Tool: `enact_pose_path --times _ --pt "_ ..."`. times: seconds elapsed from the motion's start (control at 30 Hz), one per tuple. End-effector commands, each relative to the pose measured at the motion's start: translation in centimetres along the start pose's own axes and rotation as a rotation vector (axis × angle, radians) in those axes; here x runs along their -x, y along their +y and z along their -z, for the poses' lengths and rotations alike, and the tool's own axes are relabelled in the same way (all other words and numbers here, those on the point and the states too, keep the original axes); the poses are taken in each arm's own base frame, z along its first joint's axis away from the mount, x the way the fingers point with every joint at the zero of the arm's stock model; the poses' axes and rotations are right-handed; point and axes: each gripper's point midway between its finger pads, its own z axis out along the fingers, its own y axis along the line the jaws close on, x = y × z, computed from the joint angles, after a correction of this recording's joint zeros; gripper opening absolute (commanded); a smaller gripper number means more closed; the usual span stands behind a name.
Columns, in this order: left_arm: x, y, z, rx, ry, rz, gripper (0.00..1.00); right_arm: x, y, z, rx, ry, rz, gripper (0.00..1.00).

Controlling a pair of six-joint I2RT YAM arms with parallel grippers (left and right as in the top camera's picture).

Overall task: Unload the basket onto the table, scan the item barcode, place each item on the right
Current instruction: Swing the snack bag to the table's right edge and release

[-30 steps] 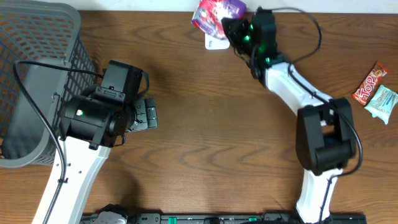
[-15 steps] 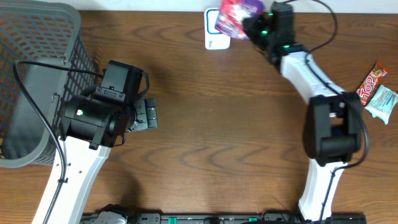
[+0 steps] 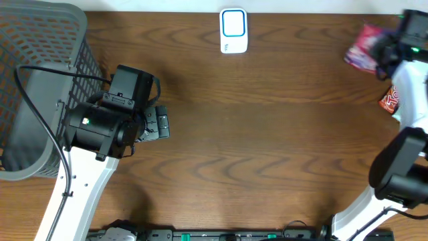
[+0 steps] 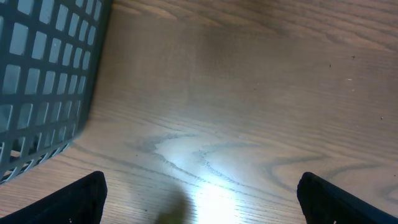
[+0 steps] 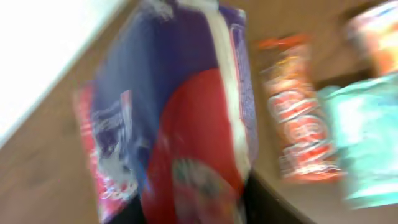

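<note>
the snack packet (image 3: pixel 363 55), purple and pink-red foil, is at about 2 o'clock in the overhead view, at the far right edge of the surface (image 3: pixel 267 147), right against the right gripper (image 3: pixel 388 49). the right wrist view is smeared by motion and the packet fills it. the jaws themselves do not show, so i cannot tell whether they clamp the packet or stand loose around it. the scanner (image 3: pixel 233 30) stands at 12 o'clock, well apart from the packet, with nothing over its window. a red bar (image 3: pixel 388 100) and a teal packet (image 5: pixel 373 143) lie near the snack packet, at about 3 o'clock. the left gripper (image 3: pixel 162 124) hangs at 9 o'clock beside the basket (image 3: pixel 79 47), jaws wide and holding nothing. judgement: the packet looks light, soft and crinkly, with a slick face, so it will likely buckle and may slide in a pinch. it is best taken at a sealed end seam or a flat edge with modest pressure, leaving the barcode panel uncovered and pulled flat. where the barcode lies on the packet cannot be read here.
</note>
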Motion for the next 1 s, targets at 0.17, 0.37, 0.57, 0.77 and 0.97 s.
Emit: enact_pose_path --times 0.17,0.37,0.57,0.77,0.97 --pt "-0.1 0.2 -0.1 0.008 0.005 0.002 0.98 2.0 -8.3 -1.2 -0.128 0.037 -0.003 0.99" --pt "-0.1 0.2 -0.1 0.008 0.005 0.001 0.98 -0.9 -5.8 -0.8 0.047 0.189 -0.015 0.99" --pt "-0.1 0.2 -0.1 0.008 0.005 0.002 0.98 -2.9 -2.4 3.6 0.265 0.322 -0.039 0.99" --pt "-0.1 0.2 -0.1 0.008 0.005 0.002 0.98 -5.0 -2.2 11.8 0.327 0.404 0.03 0.99" --pt "-0.1 0.2 -0.1 0.008 0.005 0.002 0.98 -9.4 -2.3 18.7 0.349 0.453 0.088 0.99"
